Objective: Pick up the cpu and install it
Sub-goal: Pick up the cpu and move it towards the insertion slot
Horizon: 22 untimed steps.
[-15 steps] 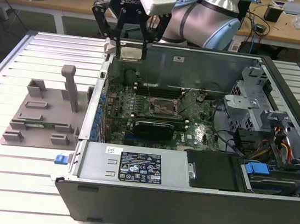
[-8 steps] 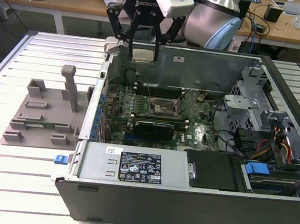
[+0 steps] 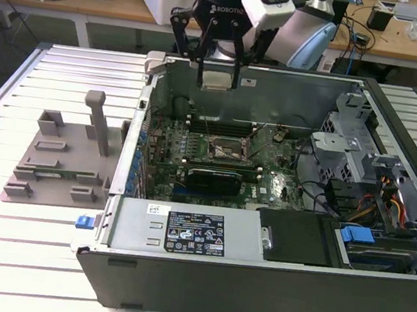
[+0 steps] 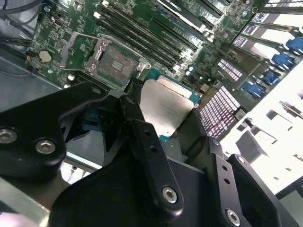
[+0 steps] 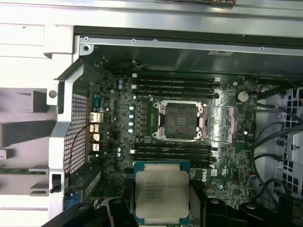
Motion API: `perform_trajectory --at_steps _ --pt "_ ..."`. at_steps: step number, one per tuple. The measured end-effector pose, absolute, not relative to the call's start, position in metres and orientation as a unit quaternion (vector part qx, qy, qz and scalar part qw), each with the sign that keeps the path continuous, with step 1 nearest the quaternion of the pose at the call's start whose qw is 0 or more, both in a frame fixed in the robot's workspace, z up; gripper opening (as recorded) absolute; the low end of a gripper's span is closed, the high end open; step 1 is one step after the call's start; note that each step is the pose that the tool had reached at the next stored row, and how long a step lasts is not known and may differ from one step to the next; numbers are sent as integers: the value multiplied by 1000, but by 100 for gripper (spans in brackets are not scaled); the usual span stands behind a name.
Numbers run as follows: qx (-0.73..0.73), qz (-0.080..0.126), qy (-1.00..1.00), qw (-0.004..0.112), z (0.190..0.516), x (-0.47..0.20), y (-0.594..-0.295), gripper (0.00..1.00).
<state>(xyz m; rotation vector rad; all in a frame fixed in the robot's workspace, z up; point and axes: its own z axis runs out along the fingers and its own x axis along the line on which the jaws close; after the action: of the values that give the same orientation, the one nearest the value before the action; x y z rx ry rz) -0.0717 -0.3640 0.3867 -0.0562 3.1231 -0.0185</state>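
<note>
Grip looks firm: my black gripper (image 3: 219, 74) pinches the silvery-grey square cpu (image 5: 162, 191) above the green motherboard's (image 5: 118, 142) edge, apart from the open metal socket (image 5: 180, 120). Skewed or tilted seating there could bend pins, I judge.

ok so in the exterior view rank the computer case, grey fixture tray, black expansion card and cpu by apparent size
Largest to smallest:
1. computer case
2. grey fixture tray
3. black expansion card
4. cpu, clearly smallest

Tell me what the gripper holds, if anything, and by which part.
The gripper holds the cpu, pinched by two opposite side edges with its metal lid left bare, over the open computer case.
</note>
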Motion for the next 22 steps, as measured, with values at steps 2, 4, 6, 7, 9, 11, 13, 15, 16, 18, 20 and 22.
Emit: perform_trajectory --at_steps 2,4,6,7,9,11,13,15,16,18,20,22 --pt "-18 -6 1000 9 383 -70 -363 54" --pt "-18 -6 1000 8 377 -66 -361 54" --pt "-18 -6 1000 7 372 -62 -359 54" --pt "-18 -6 1000 7 370 -59 -358 54" --pt "-18 -6 1000 6 368 -55 -356 54" --pt "-18 -6 1000 6 366 -51 -354 54" --pt "-18 -6 1000 5 362 -43 -351 54" --pt "-18 -6 1000 5 361 -40 -350 54" --pt "-18 -6 1000 5 359 -37 -349 54" --pt "-18 -6 1000 5 356 -32 -347 54" --pt "-18 -6 1000 5 355 -29 -346 54" --pt "-18 -6 1000 5 353 -27 -345 54"
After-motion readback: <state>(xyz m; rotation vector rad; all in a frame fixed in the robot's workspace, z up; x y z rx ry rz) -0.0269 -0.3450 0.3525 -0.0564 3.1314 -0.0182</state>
